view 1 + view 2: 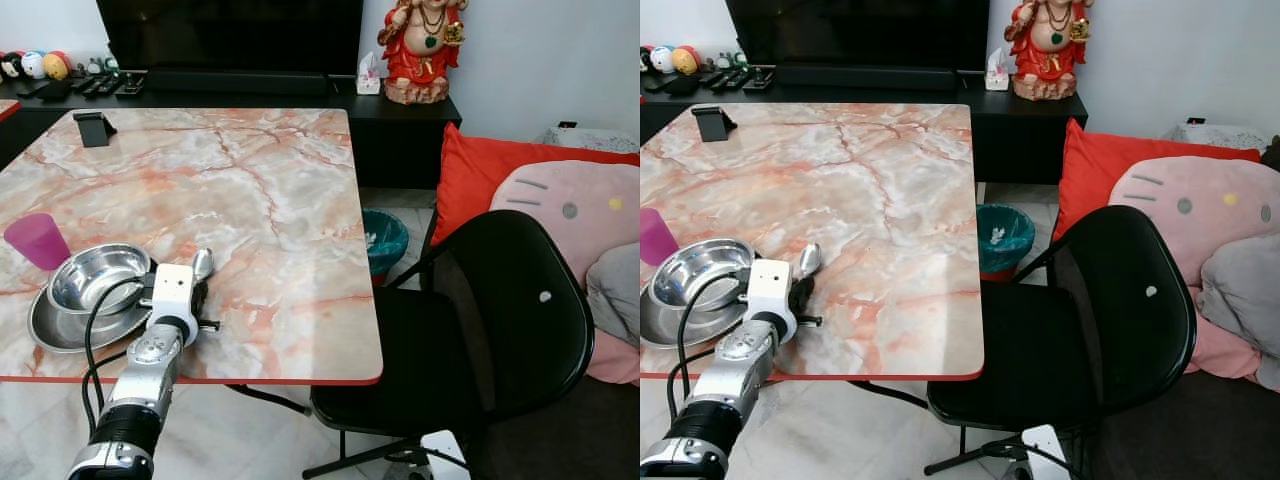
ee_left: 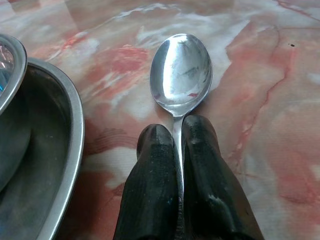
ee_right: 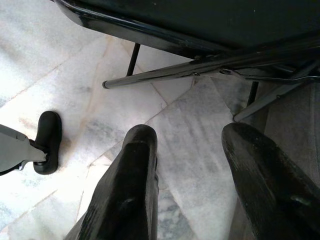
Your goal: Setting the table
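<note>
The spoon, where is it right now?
The spoon is on the marble table, near its front left edge, just right of the steel plate and bowl, with its handle pinched in the left gripper.

**Surface finishes, table setting**

Table (image 1: 270,200): glossy marble-look top, pink-and-white veining, red edge band; spoon (image 2: 181,75): polished metal, mirror-bright bowl, held by its handle between the left gripper's (image 2: 178,145) matt black, slightly textured fingers (image 2: 152,170); bowl (image 1: 97,275) and plate (image 1: 60,330): shiny steel, brushed sheen; cup (image 1: 38,240): translucent pink plastic; chair (image 1: 510,320): smooth black plastic, semi-gloss; cushion (image 1: 480,175): red cloth; floor (image 3: 85,85): pale, dull marble tile, seen past the right gripper's (image 3: 187,165) parted matt black fingers.
</note>
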Robot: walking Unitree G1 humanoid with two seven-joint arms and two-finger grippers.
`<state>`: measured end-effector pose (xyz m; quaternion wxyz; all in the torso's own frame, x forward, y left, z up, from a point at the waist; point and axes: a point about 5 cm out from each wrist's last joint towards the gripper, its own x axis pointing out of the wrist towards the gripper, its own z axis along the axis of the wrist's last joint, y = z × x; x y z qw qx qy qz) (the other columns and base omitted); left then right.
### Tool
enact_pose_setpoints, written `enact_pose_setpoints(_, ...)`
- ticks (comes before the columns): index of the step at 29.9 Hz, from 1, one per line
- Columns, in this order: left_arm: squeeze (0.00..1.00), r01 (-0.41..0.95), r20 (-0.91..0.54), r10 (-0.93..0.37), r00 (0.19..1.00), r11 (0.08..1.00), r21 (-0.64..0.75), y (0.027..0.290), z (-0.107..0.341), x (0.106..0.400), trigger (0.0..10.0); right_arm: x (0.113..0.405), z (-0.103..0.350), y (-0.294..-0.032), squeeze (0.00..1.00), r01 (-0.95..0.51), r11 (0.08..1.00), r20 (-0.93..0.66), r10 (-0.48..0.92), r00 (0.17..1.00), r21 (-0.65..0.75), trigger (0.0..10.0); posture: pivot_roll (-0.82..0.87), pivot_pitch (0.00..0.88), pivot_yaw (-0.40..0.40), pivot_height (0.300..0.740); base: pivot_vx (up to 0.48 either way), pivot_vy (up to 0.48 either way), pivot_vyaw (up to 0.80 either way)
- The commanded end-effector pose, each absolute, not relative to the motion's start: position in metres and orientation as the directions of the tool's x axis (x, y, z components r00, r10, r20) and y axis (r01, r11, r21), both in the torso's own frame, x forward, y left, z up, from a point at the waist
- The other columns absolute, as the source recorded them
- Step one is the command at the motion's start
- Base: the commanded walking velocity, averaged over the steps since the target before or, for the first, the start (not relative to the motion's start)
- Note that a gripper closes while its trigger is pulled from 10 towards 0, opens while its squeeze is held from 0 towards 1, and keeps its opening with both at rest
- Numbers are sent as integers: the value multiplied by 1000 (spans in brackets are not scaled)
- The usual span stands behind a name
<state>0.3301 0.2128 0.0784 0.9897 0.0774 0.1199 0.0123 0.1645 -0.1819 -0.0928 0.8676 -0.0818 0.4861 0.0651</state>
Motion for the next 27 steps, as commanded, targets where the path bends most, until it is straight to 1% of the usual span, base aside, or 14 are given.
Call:
enact_pose_setpoints(1,110,4,-247,39,968,985,174,211,74,327,10000,162,-94,-182,0,-187,979,-861,30,507,-76,10000,-24,0,-2,740,0,0,0)
enact_pose_setpoints(6,94,1,-243,42,969,984,178,212,75,327,10000,162,-94,-182,0,-188,979,-861,31,507,-75,10000,-25,0,-1,740,0,0,0)
enact_pose_setpoints(20,122,0,-237,43,971,984,177,211,76,328,10000,162,-94,-182,0,-188,979,-862,31,507,-76,10000,-25,0,-3,740,0,0,0)
enact_pose_setpoints(21,200,0,-236,43,971,984,177,210,77,329,10000,162,-94,-182,0,-188,979,-862,31,507,-76,10000,-25,0,-3,740,0,0,0)
enact_pose_setpoints(24,208,0,-235,42,971,984,176,210,77,329,10000,162,-94,-182,0,-189,979,-862,31,506,-76,10000,-24,0,-4,740,0,0,0)
enact_pose_setpoints(25,718,0,-234,42,971,984,176,210,77,329,10000,162,-94,-182,0,-189,979,-862,31,506,-76,10000,-26,0,-3,740,0,0,0)
enact_pose_setpoints(27,718,-2,-233,44,971,984,177,210,77,329,10000,162,-94,-182,0,-190,979,-862,31,506,-76,10000,-26,0,-4,740,0,0,0)
